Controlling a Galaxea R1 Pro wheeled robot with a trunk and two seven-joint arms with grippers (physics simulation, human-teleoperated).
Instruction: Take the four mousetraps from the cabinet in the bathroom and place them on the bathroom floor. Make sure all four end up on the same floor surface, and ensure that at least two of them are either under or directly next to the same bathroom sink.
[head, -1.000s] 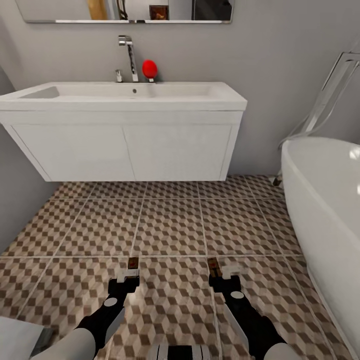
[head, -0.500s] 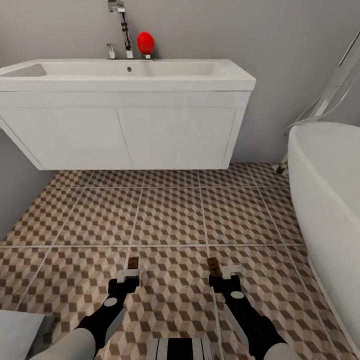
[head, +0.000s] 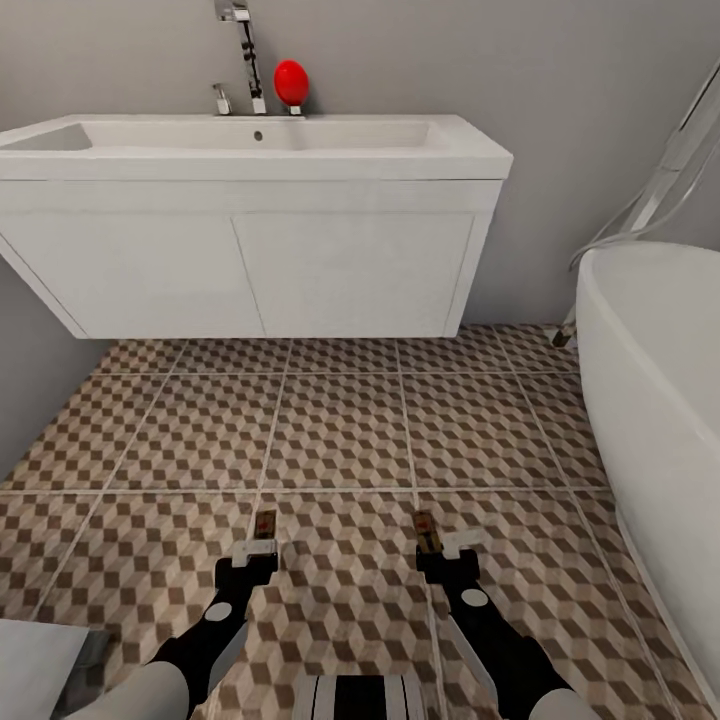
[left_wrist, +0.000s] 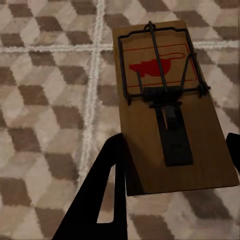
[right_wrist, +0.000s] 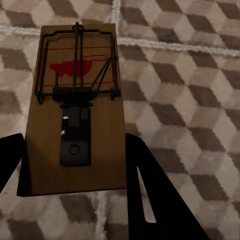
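Left tool: closed on one mousetrap, held flat above the bathroom floor.
Right tool: gripping a second mousetrap the same way.
Where: both traps were near the robot, well apart from the sink at the far wall.
Doing it well: probably carry both farther toward the sink, lower them flat onto the tiles under or beside it, then open.
Count: two mousetraps, one sink, one bathtub at right.

Grey walls; white bathtub right; red ball beside chrome tap.
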